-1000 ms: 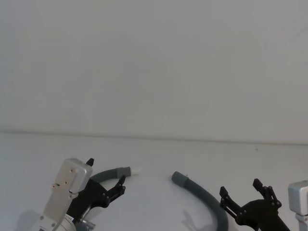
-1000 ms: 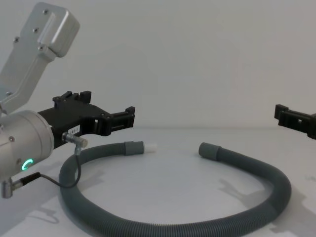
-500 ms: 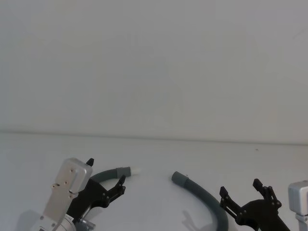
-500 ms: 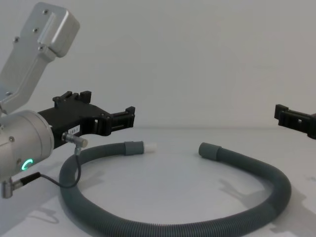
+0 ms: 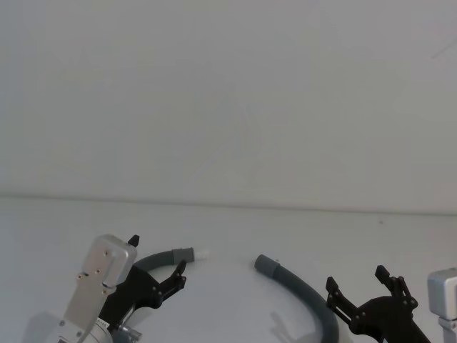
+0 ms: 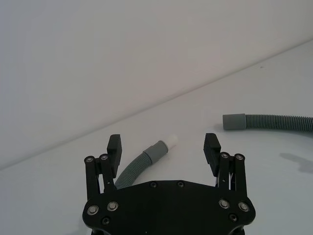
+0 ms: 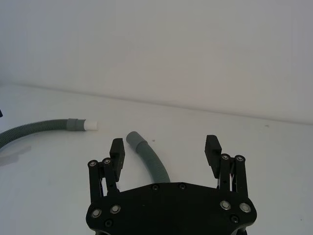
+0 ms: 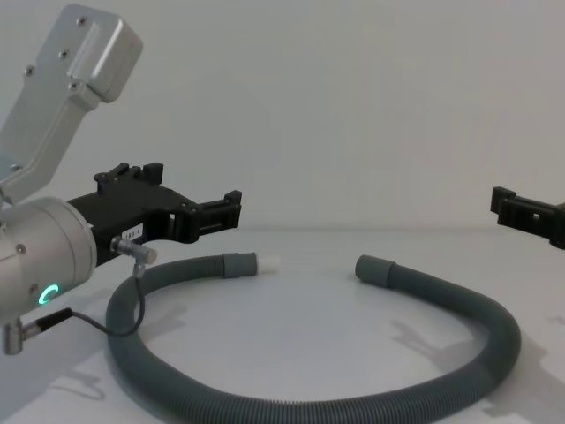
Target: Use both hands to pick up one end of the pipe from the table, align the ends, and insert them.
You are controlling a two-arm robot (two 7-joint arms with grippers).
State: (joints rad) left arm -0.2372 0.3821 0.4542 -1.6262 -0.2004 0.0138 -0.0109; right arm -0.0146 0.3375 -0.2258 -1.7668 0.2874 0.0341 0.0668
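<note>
A long flexible dark-grey corrugated pipe [image 8: 459, 299] is seen lying curved in an open loop on the plain matte white table [image 8: 309, 331]. Its two ends are turned toward each other at the far side of the loop, apart, w/ bare table btwn them. The L end is a smooth grey collar [image 8: 237, 263] w/ a short white plastic tip [image 8: 269, 263]; the R end is a wider smooth grey open sleeve [image 8: 375, 268].

The black flat-jawed left gripper [image 6: 163, 144] is held above the table over the stretch just behind the collar, not touching it. Its fingers are spread wide & nothing is pinched. In the L wrist view the collar is framed btwn the two fingers, farther off. A thin black cable [image 8: 132, 305] is hung from the L arm's wrist.

The black flat-jawed right gripper [image 7: 164, 144] is held above the loop's R side, clear of the pipe. Its fingers are likewise spread wide, w/ nothing held.
</note>
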